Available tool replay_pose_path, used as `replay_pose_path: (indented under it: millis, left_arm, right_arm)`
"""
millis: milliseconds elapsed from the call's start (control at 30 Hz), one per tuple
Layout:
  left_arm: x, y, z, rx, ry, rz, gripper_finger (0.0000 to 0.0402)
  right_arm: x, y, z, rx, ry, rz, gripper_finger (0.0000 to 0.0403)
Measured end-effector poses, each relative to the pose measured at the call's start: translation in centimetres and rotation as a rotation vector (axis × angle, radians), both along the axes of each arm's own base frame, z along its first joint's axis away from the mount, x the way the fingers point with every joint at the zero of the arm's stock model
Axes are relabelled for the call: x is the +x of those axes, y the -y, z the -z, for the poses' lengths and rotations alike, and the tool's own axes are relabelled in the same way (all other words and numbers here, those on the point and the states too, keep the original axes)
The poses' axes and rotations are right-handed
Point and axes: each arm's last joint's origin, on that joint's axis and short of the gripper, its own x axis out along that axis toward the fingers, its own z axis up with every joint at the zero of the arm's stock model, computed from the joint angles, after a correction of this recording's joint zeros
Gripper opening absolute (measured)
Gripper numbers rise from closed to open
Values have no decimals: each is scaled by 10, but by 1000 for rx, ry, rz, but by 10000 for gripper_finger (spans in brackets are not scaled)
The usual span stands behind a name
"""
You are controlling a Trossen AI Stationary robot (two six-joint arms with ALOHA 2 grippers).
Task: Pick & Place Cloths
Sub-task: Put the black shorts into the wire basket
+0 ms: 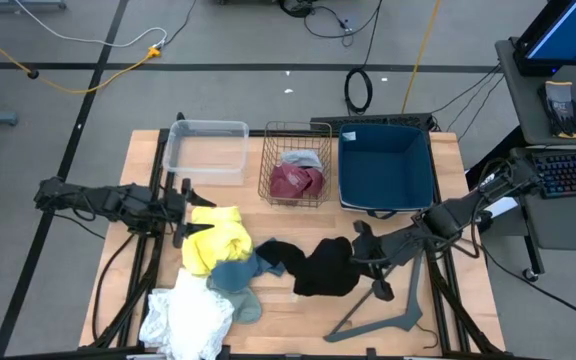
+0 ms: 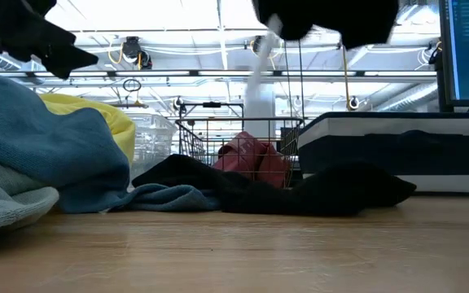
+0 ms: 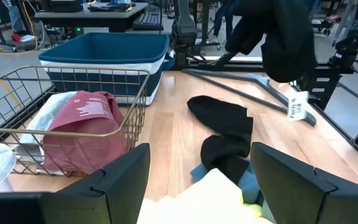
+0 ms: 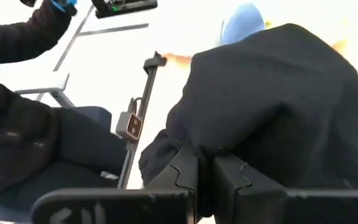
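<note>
cloths: black cloth (image 4: pixel 278 93) pinched in fully closed right hand (image 4: pixel 205 180), raised off worktop (image 1: pixel 298 320) | second black cloth (image 1: pixel 318 265) beside that hand | yellow (image 1: pixel 216 238), teal (image 1: pixel 236 275), white (image 1: pixel 183 318) one each beneath and near part-open, empty left hand (image 3: pixel 197 180) | maroon (image 3: pixel 86 121) plus grey in wire basket (image 1: pixel 294 165), grey unseen from low view

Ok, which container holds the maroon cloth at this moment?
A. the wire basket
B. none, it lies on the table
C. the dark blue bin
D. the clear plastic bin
A: in the high view the maroon cloth lies inside the wire basket, between the clear plastic bin and the dark blue bin; the left wrist view shows it behind the basket's wires as well.
</note>
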Motion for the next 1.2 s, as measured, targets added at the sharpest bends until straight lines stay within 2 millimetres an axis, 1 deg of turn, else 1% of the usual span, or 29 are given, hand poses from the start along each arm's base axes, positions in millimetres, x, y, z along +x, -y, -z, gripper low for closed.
replay_pose_path:
  millis: [100,267,367,500,667,833,933,1033,1200]
  left_arm:
    - [0,0,1,-2,6,2,282]
    - [1,0,1,-2,5,2,282]
    - [1,0,1,-1,5,2,282]
    - [1,0,1,-1,6,3,282]
    - [1,0,1,0,5,3,282]
    - [0,0,1,0,5,3,282]
    - [0,0,1,-1,5,3,282]
    - [0,0,1,-1,4,4,282]
    - [1,0,1,-2,4,5,282]
  right_arm:
    - [2,0,-3,-52,57,-5,7]
    - [5,5,-4,-103,92,-14,6]
    - [9,11,-5,-127,118,-7,6]
    - [18,22,-11,-202,207,2,6]
    - [28,40,-19,-405,334,52,6]
    - [35,53,-29,-598,460,22,6]
    - [38,58,-33,-742,513,-17,6]
    - [39,62,-35,-901,527,-10,7]
    - [39,70,-36,-1156,462,36,6]
